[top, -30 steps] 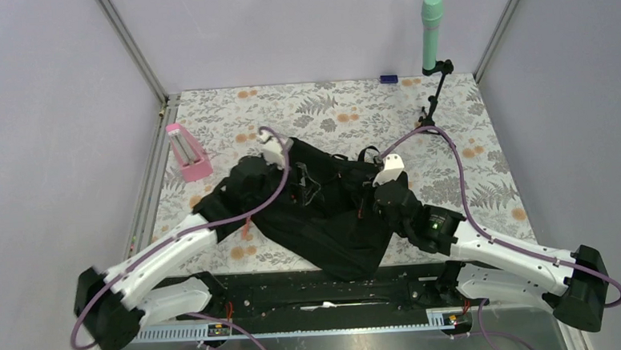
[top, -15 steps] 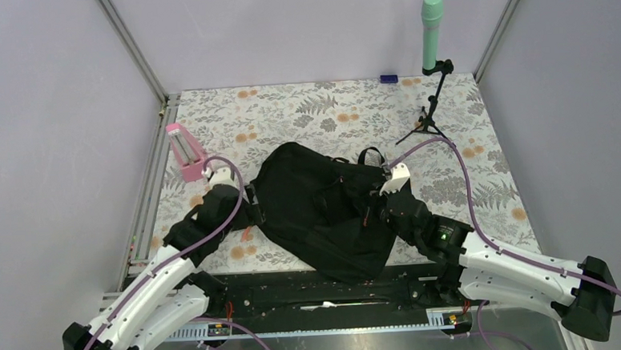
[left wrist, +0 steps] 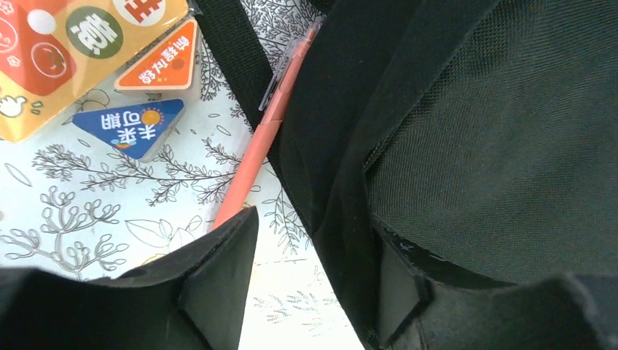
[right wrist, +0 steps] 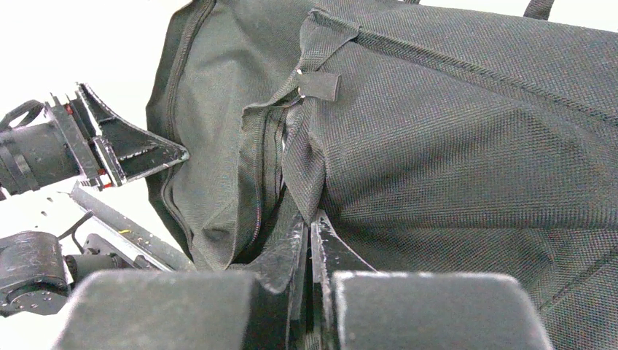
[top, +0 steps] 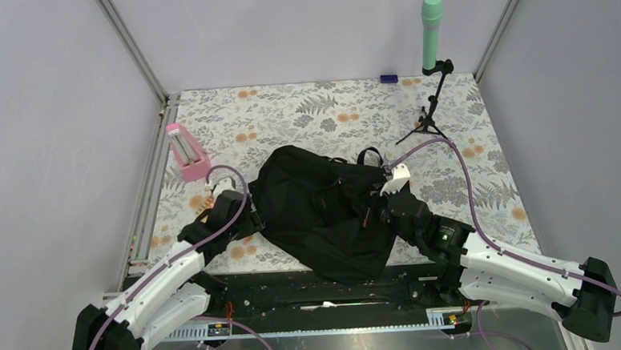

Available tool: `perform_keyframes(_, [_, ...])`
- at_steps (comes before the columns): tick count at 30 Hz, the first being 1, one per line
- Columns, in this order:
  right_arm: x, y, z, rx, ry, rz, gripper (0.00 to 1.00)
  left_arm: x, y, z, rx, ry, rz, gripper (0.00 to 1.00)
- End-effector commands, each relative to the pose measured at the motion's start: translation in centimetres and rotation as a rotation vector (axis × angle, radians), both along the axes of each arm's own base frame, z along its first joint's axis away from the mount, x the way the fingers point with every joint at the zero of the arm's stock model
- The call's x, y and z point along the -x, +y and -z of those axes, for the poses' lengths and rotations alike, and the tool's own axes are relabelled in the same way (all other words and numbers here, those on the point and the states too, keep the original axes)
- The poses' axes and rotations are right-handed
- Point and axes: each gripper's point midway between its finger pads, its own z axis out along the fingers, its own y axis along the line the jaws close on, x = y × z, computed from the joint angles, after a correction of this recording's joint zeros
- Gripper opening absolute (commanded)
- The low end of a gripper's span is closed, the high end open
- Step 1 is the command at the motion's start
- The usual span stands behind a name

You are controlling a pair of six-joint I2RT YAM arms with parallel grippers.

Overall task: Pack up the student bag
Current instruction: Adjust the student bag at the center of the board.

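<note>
**While student bag [top: 317, 211] is lying mid-table, left gripper [left wrist: 321, 255] and right gripper [right wrist: 310, 222] are flanking it**

Though walls are showing plain lilac, fern-print cloth [top: 328, 110] is covering the table; student bag is sitting toward the near edge; pink holder [top: 186, 153] is standing left, green cylinder [top: 431, 32] far right.

Left gripper is hanging with fingers apart over the bag's edge; orange pen [left wrist: 251, 157] is running over a strap [left wrist: 233, 58], top end hidden; printed packet [left wrist: 80, 44] is being cut off by frame.

Right gripper is pressing closed tips against fabric by the zip; an actual pinch is hard to make out.
</note>
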Motion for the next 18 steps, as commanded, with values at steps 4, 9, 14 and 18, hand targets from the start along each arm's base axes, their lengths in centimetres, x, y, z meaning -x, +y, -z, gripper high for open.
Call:
perform_keyframes(4, [-0.2,1.0,-3.9,-0.091,-0.044,-0.01,0.0,0.8,2.6,-0.2,0.103,-0.164,-0.181,0.64])
perform_keyframes(9, [-0.2,1.2,-3.8,-0.091,-0.037,-0.018,0.0,2.0,4.4,-0.2,0.142,-0.166,-0.317,0.64])
perform_keyframes(14, [-0.1,1.0,-3.5,-0.098,-0.031,-0.011,0.0,2.2,4.4,1.0,0.122,-0.129,-0.327,0.61])
perform_keyframes(18, [0.1,0.3,-3.1,-0.076,-0.025,0.0,0.0,2.1,5.2,1.2,0.059,-0.093,-0.362,0.57])
